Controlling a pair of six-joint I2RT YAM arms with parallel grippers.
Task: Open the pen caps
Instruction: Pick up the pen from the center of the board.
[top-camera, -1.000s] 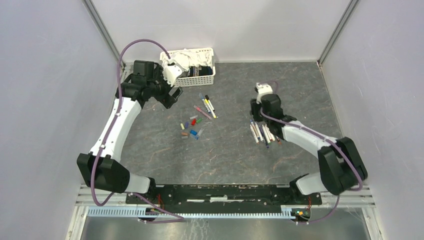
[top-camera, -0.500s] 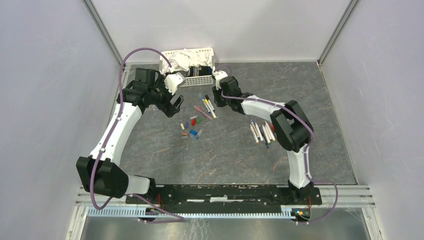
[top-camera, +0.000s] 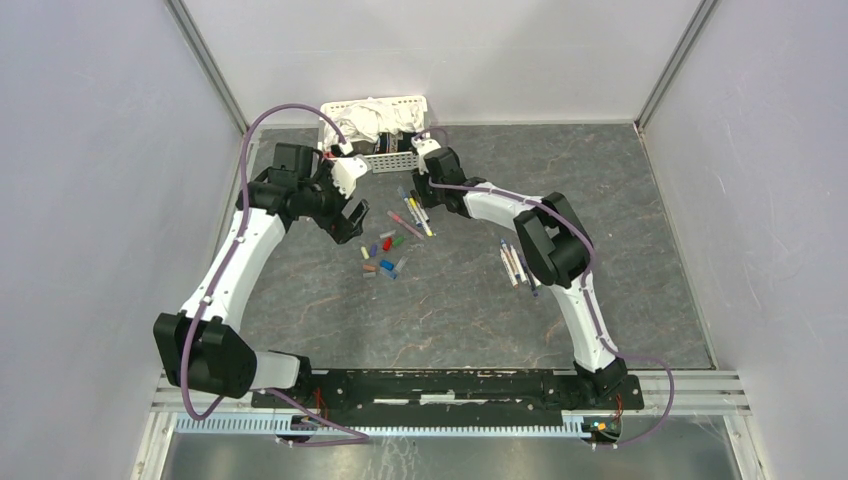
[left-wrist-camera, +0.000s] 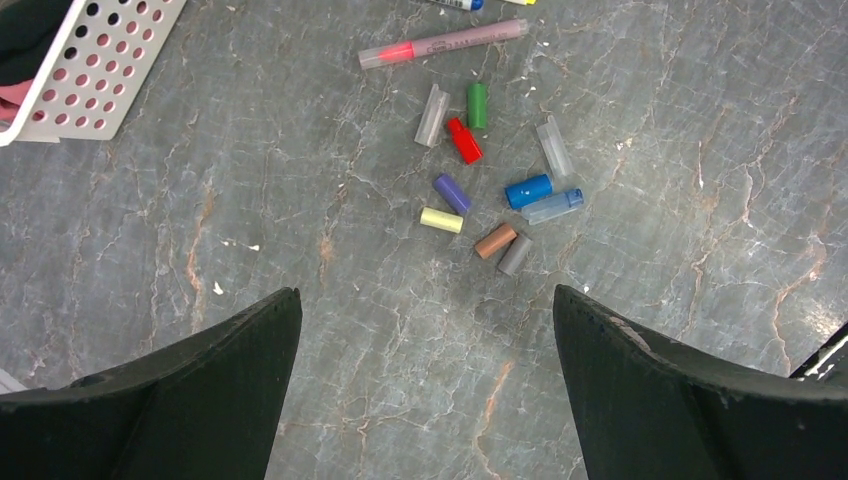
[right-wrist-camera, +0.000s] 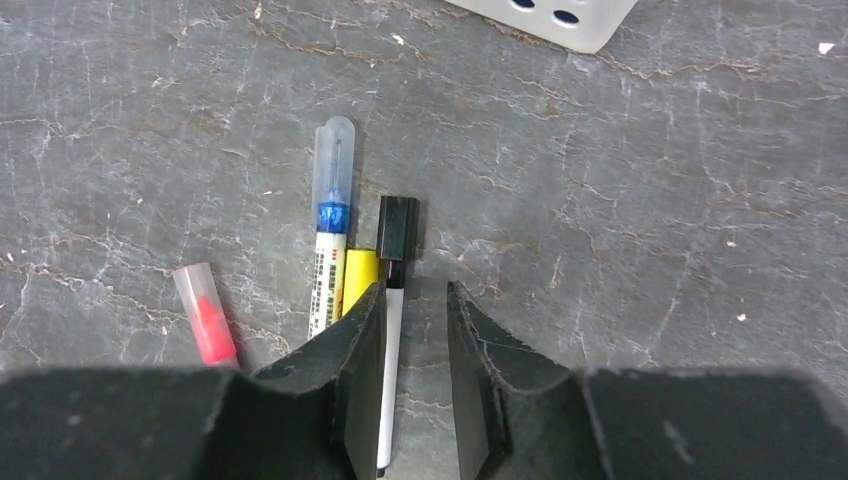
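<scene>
black-capped pen (right-wrist-camera: 397, 235) lies between right fingers (right-wrist-camera: 475, 380), narrowly apart; left fingers (left-wrist-camera: 230, 380) wide apart.

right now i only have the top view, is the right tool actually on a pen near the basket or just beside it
Observer: Its wrist camera shows the right tool straddling the black-capped pen. A gap shows between the barrel and one finger, so it is not clamped.
Operator: is that cap on
Observer: Yes, the black cap sits on the pen's end, beyond the fingertips.
Operator: left tool holding anything
Observer: No. The left tool is wide open with nothing between its fingers, above the loose caps.
</scene>
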